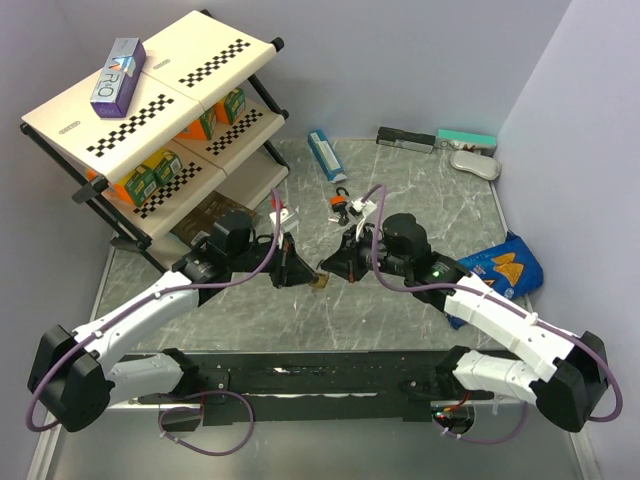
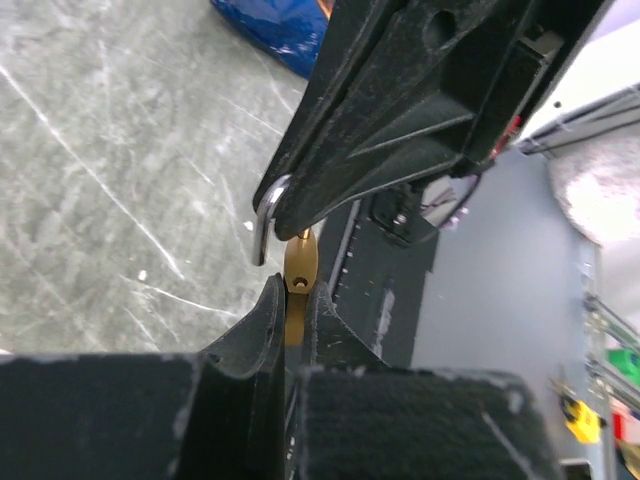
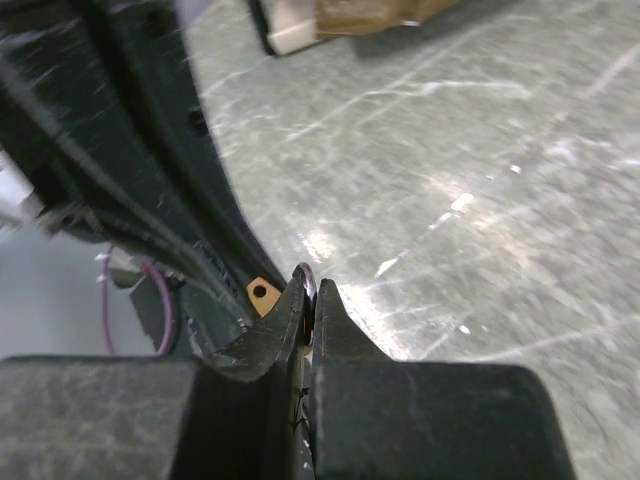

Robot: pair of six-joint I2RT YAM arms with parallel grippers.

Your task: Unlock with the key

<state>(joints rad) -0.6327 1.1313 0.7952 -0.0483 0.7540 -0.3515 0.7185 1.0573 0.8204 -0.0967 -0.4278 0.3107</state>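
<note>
A small brass padlock (image 1: 320, 281) hangs between my two grippers above the table's middle. My left gripper (image 1: 305, 274) is shut on its brass body (image 2: 297, 268). My right gripper (image 1: 336, 267) is shut on the padlock's silver shackle (image 2: 262, 222). In the right wrist view the shackle (image 3: 311, 277) shows pinched between the fingertips, with a corner of the brass body (image 3: 261, 293) just left of them. The key (image 1: 354, 211), a tiny dark cluster, lies farther back on the table beside an orange padlock (image 1: 342, 206). Neither gripper touches it.
A tilted shelf rack (image 1: 150, 110) with juice cartons stands at the back left. A blue snack bag (image 1: 500, 268) lies right of my right arm. A blue box (image 1: 326, 154), a dark case (image 1: 405, 138) and a white case (image 1: 474, 163) line the back wall.
</note>
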